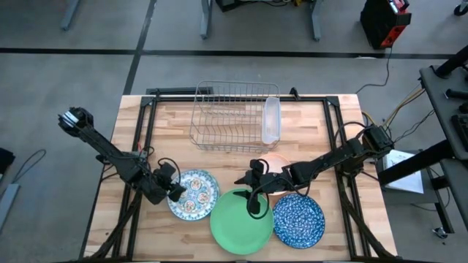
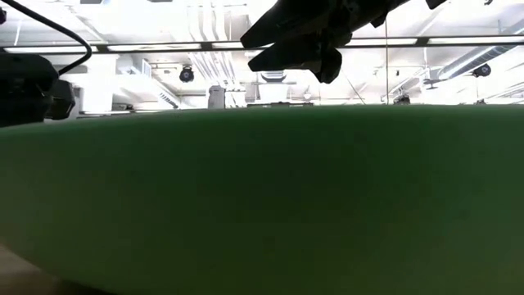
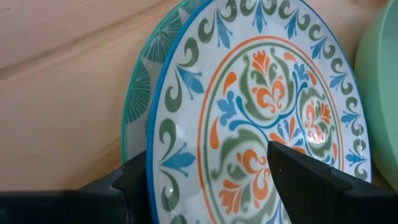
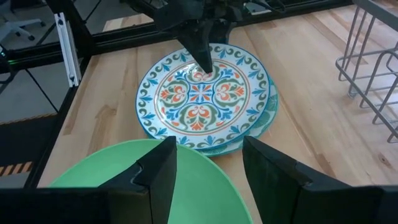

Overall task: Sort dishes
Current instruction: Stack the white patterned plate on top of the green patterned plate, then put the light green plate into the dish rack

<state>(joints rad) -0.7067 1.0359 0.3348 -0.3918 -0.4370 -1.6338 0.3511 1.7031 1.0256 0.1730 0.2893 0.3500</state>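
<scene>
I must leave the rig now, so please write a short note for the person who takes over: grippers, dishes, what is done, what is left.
Left gripper: open, its fingers on either side of the rim of the floral plate, not closed on it.
Right gripper: open, over the far edge of the green plate; nothing held.
Dishes: the floral plate lies on a teal-patterned plate at front left; the green plate at front centre; the blue speckled plate to its right; a peach-pink dish partly hidden under the right arm.
Done: nothing is in the wire rack yet.
Left: every dish is to be sorted.
</scene>
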